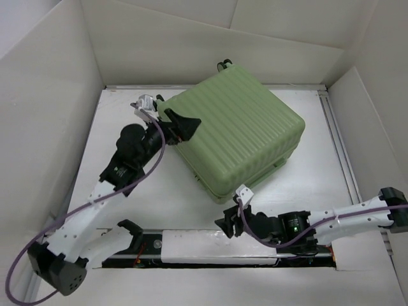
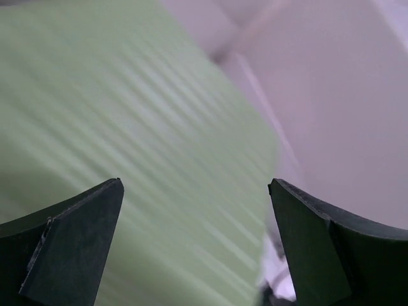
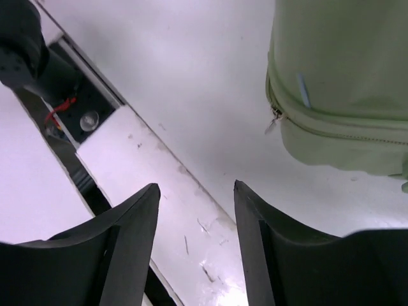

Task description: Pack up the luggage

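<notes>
At the left we see the left gripper (image 1: 183, 125), its jaws spread wide and empty, at the left corner of the luggage (image 1: 239, 137), whose ribbed green side fills that wrist view. The luggage lies closed and flat on the white table (image 1: 159, 191), turned at an angle. Further right, the right gripper (image 1: 224, 226) hangs low over the table just off the luggage's near corner, jaws partly spread, pinching nothing.

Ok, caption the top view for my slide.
Closed pale green luggage on the white table, left gripper open at its left edge, right gripper empty beside its near corner.
</notes>
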